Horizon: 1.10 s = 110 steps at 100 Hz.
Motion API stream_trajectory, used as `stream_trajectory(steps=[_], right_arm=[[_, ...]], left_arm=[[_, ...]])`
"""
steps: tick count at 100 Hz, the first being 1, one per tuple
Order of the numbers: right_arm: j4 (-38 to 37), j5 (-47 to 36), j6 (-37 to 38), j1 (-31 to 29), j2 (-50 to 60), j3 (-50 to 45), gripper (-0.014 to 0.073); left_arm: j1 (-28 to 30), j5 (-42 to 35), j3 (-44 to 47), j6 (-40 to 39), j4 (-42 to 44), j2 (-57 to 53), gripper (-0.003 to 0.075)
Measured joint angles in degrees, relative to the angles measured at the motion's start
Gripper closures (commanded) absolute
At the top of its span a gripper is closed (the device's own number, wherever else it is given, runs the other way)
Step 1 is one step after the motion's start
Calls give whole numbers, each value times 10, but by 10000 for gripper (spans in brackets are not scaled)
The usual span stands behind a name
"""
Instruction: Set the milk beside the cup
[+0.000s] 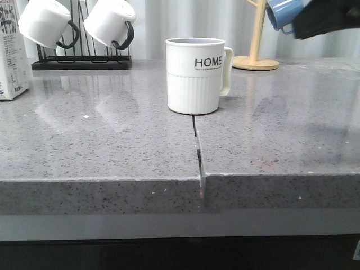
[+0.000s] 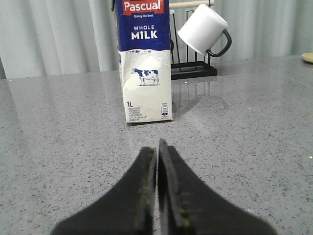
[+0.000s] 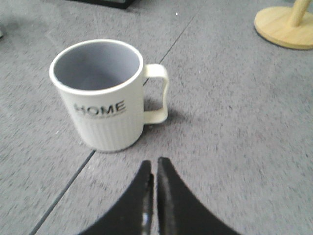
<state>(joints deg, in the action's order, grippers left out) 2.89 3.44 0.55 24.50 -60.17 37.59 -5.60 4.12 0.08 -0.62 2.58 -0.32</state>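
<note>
The milk (image 2: 145, 63), a tall white carton with a dark blue top and a cow picture, stands upright on the grey counter. In the front view it shows only at the far left edge (image 1: 12, 56). My left gripper (image 2: 157, 147) is shut and empty, a short way in front of the carton and apart from it. The cup (image 1: 194, 76), an off-white ribbed mug lettered "HOME", stands mid-counter with its handle to the right. My right gripper (image 3: 154, 164) is shut and empty, above the counter just short of the cup (image 3: 100, 95).
A black rack (image 1: 81, 62) at the back left holds two small white mugs (image 1: 48, 22). At the back right a wooden stand (image 1: 256, 59) carries a blue mug (image 1: 284, 14). A dark arm part (image 1: 329, 19) hangs top right. A seam (image 1: 197, 140) splits the counter.
</note>
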Motion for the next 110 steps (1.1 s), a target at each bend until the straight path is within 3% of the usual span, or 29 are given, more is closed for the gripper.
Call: stream_trajectory(steps=[63,110], right_arm=[[0,263,0,0,349,-1,662],[0,290,0,0,548,-115,662]], left_arm=[[0,0,0,0,0,0,735],[0,0,0,0,0,0,735]])
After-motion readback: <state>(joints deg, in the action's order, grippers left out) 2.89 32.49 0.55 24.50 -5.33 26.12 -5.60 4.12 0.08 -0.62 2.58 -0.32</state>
